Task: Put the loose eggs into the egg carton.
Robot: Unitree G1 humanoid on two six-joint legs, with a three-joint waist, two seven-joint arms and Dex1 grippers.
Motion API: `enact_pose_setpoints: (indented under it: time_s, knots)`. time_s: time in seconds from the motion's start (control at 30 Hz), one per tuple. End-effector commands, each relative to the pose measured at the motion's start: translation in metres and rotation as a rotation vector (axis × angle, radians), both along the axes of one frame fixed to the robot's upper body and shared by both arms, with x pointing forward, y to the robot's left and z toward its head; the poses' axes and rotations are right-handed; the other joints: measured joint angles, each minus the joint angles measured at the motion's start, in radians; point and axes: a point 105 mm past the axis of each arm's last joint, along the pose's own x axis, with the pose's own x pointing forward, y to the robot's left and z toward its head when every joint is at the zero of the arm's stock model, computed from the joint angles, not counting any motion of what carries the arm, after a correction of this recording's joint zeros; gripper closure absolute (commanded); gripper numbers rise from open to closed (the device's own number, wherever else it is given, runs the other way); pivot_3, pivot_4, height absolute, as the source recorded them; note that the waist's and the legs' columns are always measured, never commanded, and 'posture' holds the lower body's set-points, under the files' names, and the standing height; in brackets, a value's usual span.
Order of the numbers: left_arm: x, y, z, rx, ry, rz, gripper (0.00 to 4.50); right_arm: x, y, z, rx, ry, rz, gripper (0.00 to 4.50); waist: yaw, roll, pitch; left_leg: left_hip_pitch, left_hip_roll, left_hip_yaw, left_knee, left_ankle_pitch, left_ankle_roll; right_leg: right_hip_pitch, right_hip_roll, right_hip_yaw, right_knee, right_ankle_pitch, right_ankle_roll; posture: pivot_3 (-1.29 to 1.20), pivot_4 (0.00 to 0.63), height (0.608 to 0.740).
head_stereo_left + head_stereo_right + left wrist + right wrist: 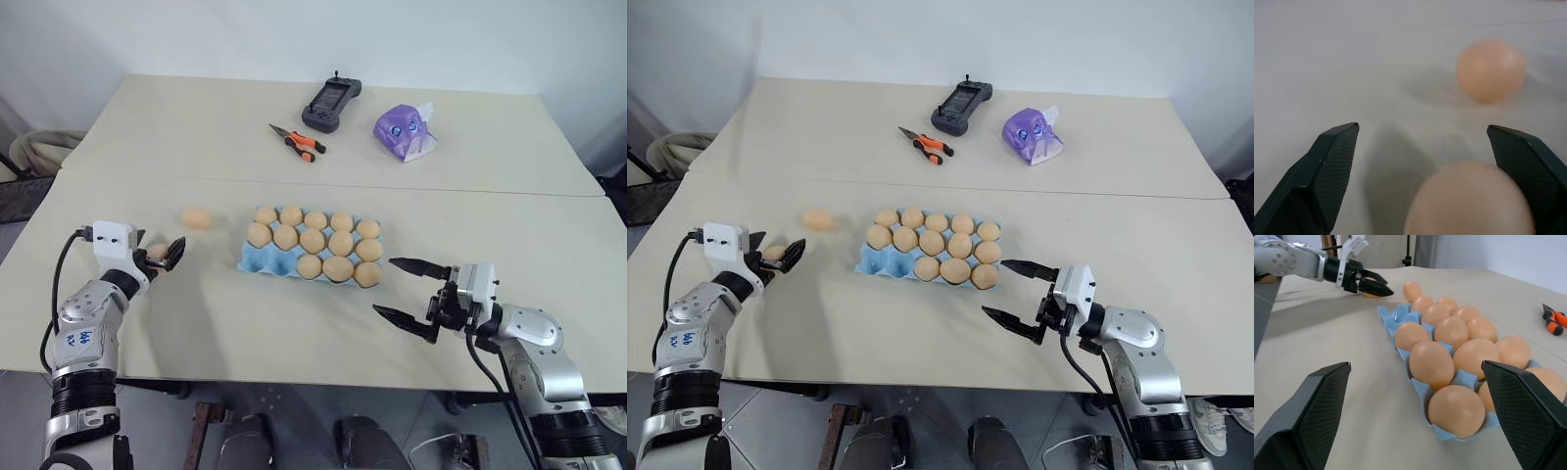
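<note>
Two loose eggs lie on the table left of the light-blue egg carton [252, 260]. One egg [196, 217] rests apart, farther back. The nearer egg [1469, 205] sits between the fingers of my left gripper [171, 255], close to one finger; the jaws stand open around it with a clear gap on the other side. The carton holds several eggs [313, 240], and its front-left cups are bare. My right gripper [384, 285] hovers open just right of the carton's front corner, with nothing between its fingers.
At the back of the table lie orange-handled pliers [299, 142], a black handheld controller [331, 104] and a purple tissue pack [404, 132]. A seam [411, 186] runs across the table behind the carton. The table's front edge is close below both grippers.
</note>
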Motion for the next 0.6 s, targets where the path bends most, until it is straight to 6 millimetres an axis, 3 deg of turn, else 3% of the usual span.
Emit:
enact_pose_setpoints:
  time_s: [0.03,0.17,0.3,0.43,0.6]
  knots:
    - [-0.008,0.006,0.007,0.020,-0.021,0.006,1.30,-0.003,-0.002,0.012,0.019,-0.050,-0.014,0.00,0.000,0.000,0.000,0.000,0.000,0.000,0.000,0.000,0.000,0.000,0.000,0.000,0.000,0.000,0.000,0.00,0.150,0.740]
    - [-0.011,0.007,0.006,0.027,-0.020,0.001,2.51,-0.001,-0.001,0.011,0.022,-0.047,-0.016,0.00,0.002,0.000,0.000,0.000,-0.001,0.000,0.001,0.000,0.001,0.000,-0.001,0.000,0.003,0.000,0.000,0.00,0.150,0.740]
    - [-0.014,-0.001,0.021,0.004,-0.101,-0.056,2.66,0.001,-0.003,0.008,0.012,-0.041,-0.018,0.00,0.002,0.000,0.000,0.000,-0.002,-0.001,0.001,0.001,0.002,0.000,-0.001,-0.001,0.006,0.000,0.001,0.00,0.150,0.740]
    - [-0.021,-0.047,0.039,0.051,-0.178,-0.330,2.66,0.002,-0.012,0.006,-0.005,-0.034,-0.046,0.00,0.005,0.000,0.000,0.000,-0.002,-0.002,0.001,0.002,0.002,0.001,-0.001,-0.002,0.006,0.000,0.001,0.00,0.150,0.740]
    - [-0.023,-0.111,0.038,0.068,-0.158,-0.627,2.66,0.003,-0.025,0.008,-0.015,-0.041,-0.106,0.00,0.011,0.000,0.000,0.000,-0.004,-0.002,0.001,0.001,0.003,0.001,-0.001,-0.002,0.005,0.000,0.001,0.00,0.150,0.740]
